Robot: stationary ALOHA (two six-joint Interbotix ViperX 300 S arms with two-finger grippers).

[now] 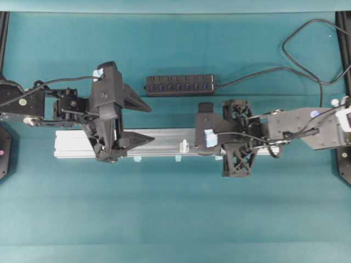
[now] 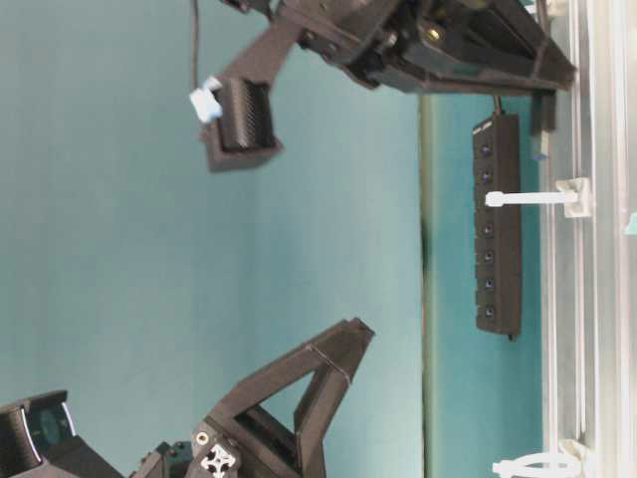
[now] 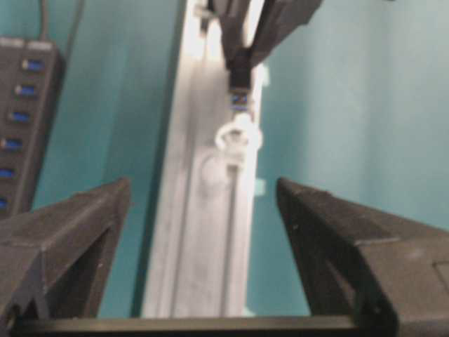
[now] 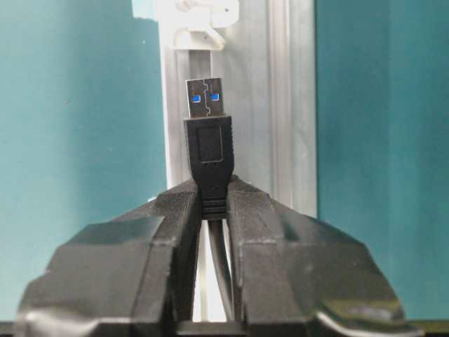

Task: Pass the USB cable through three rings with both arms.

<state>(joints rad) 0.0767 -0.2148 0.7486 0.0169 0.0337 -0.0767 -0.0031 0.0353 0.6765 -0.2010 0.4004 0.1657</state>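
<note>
Your thin black USB cable (image 4: 210, 151), with its rectangular black plug and metal tip showing two blue patches, sits clamped between the wedge-shaped black jaws of your right gripper (image 4: 210, 210), the plug standing out past the jaw tips and the cord trailing back between them. The plug hangs over the long silver aluminium rail (image 1: 159, 141) and points along it toward a small upright white plastic ring (image 4: 200, 31) fixed to the rail just ahead; the tip has not reached that ring. From the left wrist camera you see the same plug (image 3: 240, 74) on the far side of a white ring (image 3: 238, 137), near it but apart. In the overhead view one ring (image 1: 184, 146) stands on the rail between your two grippers, and the table-level view shows two white rings (image 2: 537, 199) (image 2: 537, 464) on the rail's edge; a third ring cannot be made out for sure. Your left gripper (image 1: 143, 123) hangs over the left part of the rail with its pointed jaws spread wide and nothing between them. Behind the rail, on the teal table surface (image 1: 175, 219), lies a black multi-port hub strip with blue sockets (image 1: 180, 85), its own black cord (image 1: 307, 49) looping off toward the right rear corner.
</note>
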